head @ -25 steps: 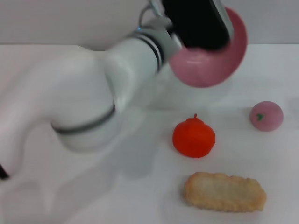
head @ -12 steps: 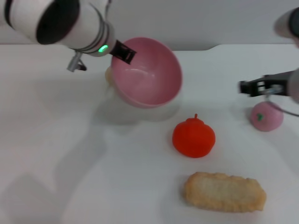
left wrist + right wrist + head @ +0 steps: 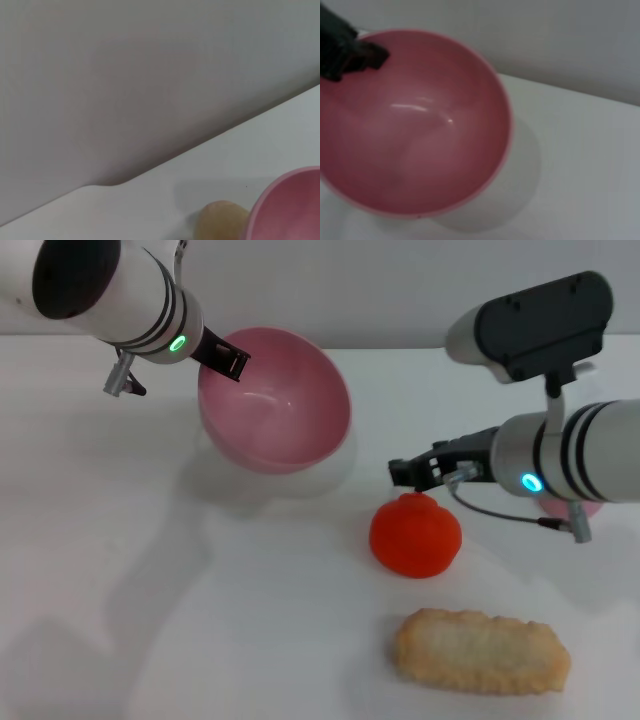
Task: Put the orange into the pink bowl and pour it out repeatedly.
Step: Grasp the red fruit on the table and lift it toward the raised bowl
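left gripper [image 3: 228, 358] — black fingers pinched on the far-left rim of the pink bowl [image 3: 275, 405], bowl held tilted with its opening facing the camera, nothing inside. seen also in the right wrist view as a dark finger [image 3: 345, 50] clamped over the rim of the same bowl [image 3: 420, 130], plain glossy interior. just behind the bowl, on the far side from the gripper's wrist: small beige round lump [image 3: 220, 220], resting on the white table [image 3: 200, 620], visible only in the left wrist view beside the bowl's pink edge [image 3: 290, 200].

right gripper [image 3: 415, 472] — black fingers reaching in from the right arm, hovering just above and slightly behind the orange [image 3: 415, 536]; gap between fingers not readable, so spread or pressed together cannot be told. no contact with the fruit discernible.

orange — directly below the right gripper's tip, sitting upright on the table with its stem nub up, outside the bowl, well apart from the left gripper and nearer the camera than the bowl.

beyond the right gripper's wrist, mostly hidden behind the right forearm: pink ball [image 3: 590, 508], only a sliver showing.

nearer the camera than the orange, apart from both grippers: oblong breaded-looking toy food [image 3: 482, 651], lying flat on the table.
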Robot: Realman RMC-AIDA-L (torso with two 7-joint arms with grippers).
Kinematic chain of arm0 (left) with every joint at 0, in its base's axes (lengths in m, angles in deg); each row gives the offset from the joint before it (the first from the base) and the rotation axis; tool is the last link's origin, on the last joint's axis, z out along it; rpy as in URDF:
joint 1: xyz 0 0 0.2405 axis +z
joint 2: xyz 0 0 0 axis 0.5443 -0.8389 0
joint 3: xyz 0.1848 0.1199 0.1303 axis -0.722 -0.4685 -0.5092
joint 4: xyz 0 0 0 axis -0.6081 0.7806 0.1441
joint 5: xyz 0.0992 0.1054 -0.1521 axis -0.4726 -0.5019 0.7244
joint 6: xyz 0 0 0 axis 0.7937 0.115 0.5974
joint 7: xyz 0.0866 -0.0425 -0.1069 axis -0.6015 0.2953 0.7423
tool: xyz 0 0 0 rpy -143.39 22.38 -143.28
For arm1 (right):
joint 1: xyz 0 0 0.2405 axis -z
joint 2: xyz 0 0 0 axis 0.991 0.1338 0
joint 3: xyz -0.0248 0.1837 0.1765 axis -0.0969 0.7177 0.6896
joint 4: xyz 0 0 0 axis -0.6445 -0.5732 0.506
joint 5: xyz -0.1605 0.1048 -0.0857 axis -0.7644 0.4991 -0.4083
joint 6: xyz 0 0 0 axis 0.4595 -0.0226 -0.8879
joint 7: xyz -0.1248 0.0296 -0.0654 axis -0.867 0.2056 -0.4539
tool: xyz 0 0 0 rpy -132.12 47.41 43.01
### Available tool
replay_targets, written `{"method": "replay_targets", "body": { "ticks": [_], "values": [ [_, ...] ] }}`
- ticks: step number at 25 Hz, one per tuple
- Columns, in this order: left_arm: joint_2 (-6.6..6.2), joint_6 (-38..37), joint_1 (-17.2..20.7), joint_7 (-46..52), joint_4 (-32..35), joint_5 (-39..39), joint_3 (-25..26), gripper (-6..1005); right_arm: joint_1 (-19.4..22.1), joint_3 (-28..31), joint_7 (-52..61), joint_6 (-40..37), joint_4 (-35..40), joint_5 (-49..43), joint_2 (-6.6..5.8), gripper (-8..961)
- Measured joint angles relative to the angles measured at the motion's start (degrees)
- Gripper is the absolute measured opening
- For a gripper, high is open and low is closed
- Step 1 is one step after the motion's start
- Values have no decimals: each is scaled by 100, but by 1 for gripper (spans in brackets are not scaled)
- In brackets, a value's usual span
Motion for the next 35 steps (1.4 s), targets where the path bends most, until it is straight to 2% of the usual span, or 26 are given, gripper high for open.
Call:
{"method": "replay_targets", "body": {
  "ticks": [6,16,20,35],
  "values": [
    [4,-69,-37,-6,-119,10,5,43,-28,-104,28,-229,-453,394,13,453],
    [15,-73,-103,-106,-145,-8,0,43,-147,-185,-15,-356,-797,730,11,433],
    [15,-66,-108,-113,-148,-10,-18,43,-325,-246,-20,-359,-1107,960,3,425],
    [7,-129,-74,-165,-187,-4,11,42,-280,-178,-474,-219,-1010,925,-18,396]
  ]
}}
